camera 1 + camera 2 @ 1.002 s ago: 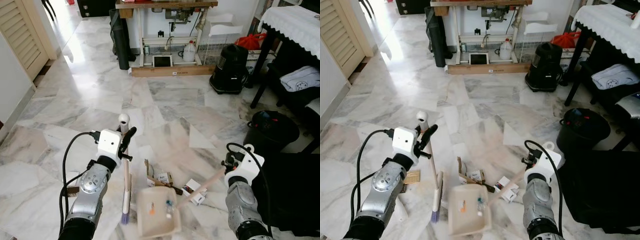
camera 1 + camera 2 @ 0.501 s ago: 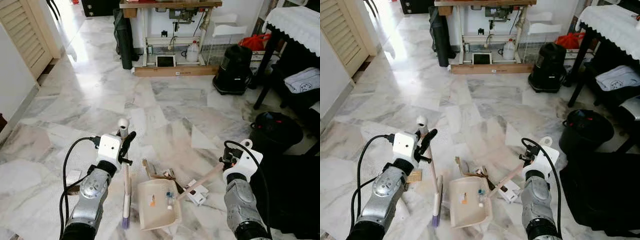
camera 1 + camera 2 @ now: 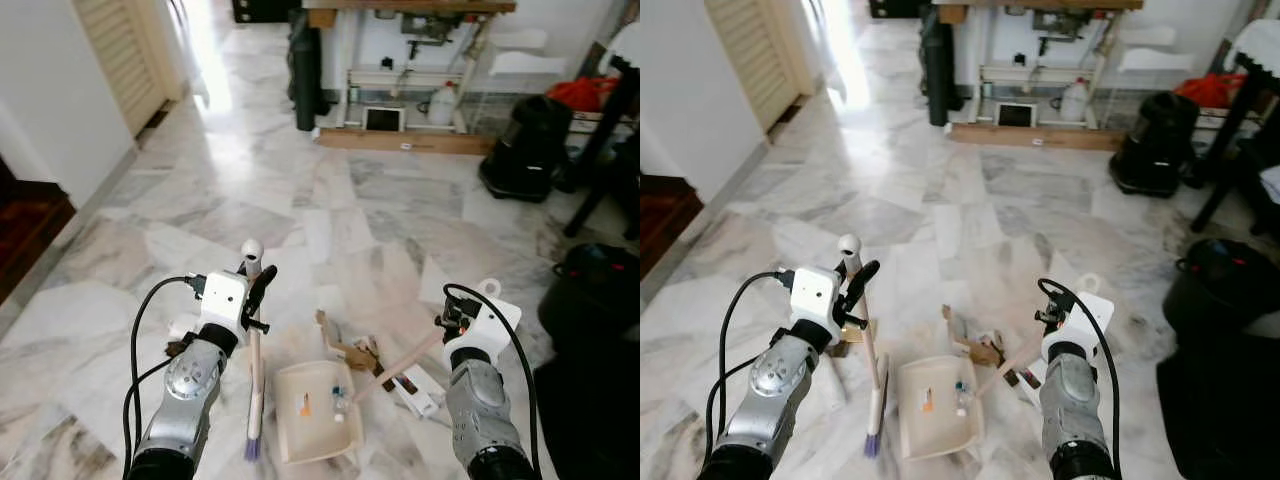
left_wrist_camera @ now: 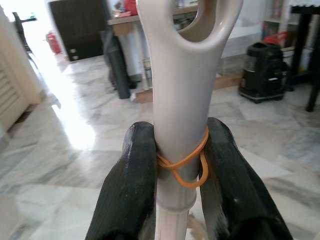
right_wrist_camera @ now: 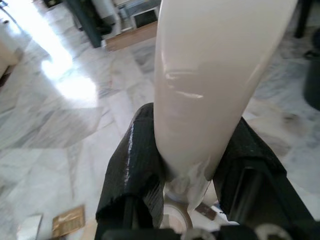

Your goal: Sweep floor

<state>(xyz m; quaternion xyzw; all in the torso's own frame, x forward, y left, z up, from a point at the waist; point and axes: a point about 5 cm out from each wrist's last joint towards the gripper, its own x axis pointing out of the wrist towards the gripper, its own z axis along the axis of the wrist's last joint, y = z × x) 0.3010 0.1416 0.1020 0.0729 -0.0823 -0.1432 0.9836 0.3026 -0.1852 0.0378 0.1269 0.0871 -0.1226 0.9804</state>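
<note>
Both grippers stay clamped, the left gripper (image 4: 177, 165) on the broom (image 3: 254, 380) handle, the right gripper (image 5: 192, 165) on the dustpan (image 3: 315, 412) handle, while the view has swung left and scraps (image 3: 352, 352) beside the pan remain unswept.

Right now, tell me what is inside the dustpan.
In the dustpan lie a few small bits, one orange and one bluish. What they are is too small to tell.
</note>
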